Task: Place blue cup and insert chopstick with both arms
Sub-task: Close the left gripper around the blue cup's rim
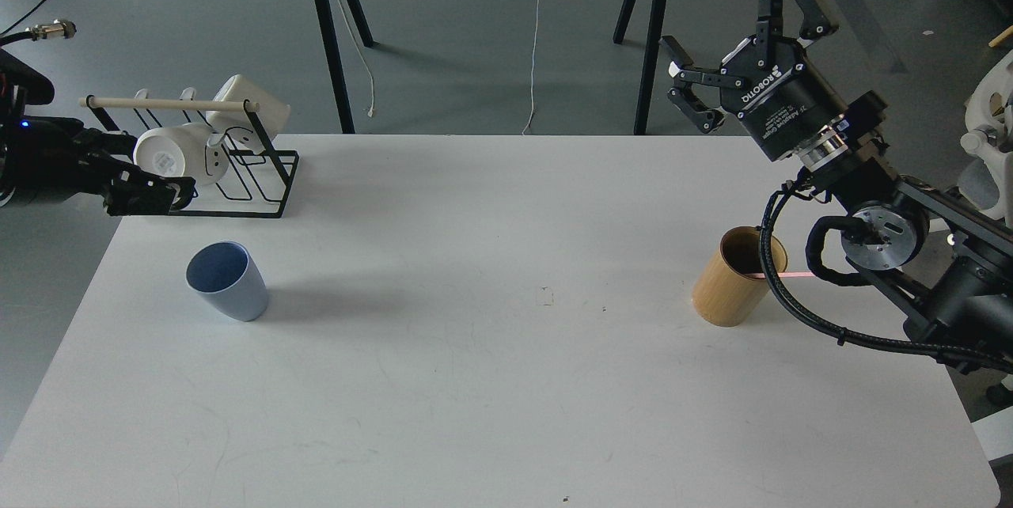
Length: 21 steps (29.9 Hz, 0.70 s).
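Note:
The blue cup [227, 280] stands upright on the left of the white table [475, 381]. A bamboo holder cup [736, 277] stands at the right. A thin pink chopstick [794, 274] sticks out of its mouth to the right, partly crossed by my right arm's cable. My right gripper [710, 9] is open and empty, raised above the table's far right edge, well above the bamboo cup. My left gripper [150, 193] comes in from the left, just in front of the mug rack and above the blue cup. It is dark and its fingers cannot be told apart.
A black wire mug rack [229, 176] with a wooden bar holds white mugs [170, 157] at the table's back left. Black table legs [336, 41] and a hanging white cable [536, 41] stand beyond the far edge.

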Each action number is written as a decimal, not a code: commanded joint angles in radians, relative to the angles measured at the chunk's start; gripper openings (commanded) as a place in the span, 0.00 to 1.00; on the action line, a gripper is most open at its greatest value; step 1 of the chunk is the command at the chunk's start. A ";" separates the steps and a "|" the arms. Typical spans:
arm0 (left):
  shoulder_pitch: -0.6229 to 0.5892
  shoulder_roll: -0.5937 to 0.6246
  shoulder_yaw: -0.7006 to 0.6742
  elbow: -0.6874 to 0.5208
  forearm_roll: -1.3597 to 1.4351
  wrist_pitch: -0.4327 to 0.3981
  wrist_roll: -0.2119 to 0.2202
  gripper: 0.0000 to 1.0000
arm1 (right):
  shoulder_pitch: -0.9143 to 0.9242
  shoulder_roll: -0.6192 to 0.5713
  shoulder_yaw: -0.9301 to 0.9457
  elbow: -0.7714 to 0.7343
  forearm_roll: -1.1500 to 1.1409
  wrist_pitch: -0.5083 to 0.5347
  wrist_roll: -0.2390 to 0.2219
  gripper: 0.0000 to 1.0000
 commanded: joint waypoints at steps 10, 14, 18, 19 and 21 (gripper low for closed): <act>0.102 -0.097 -0.001 0.077 -0.011 0.030 0.000 1.00 | -0.024 0.003 0.000 0.003 0.000 -0.011 0.000 0.99; 0.127 -0.137 -0.001 0.133 -0.024 0.030 0.000 0.98 | -0.029 0.003 -0.001 0.003 0.000 -0.011 0.000 0.99; 0.141 -0.165 0.002 0.192 -0.032 0.032 0.000 0.95 | -0.030 0.003 -0.001 0.003 0.000 -0.011 0.000 0.99; 0.150 -0.170 0.002 0.202 -0.032 0.032 0.000 0.94 | -0.032 0.003 0.000 0.001 0.000 -0.011 0.000 0.99; 0.162 -0.174 0.001 0.212 -0.032 0.032 0.000 0.90 | -0.033 0.003 -0.001 0.001 0.000 -0.011 0.000 0.99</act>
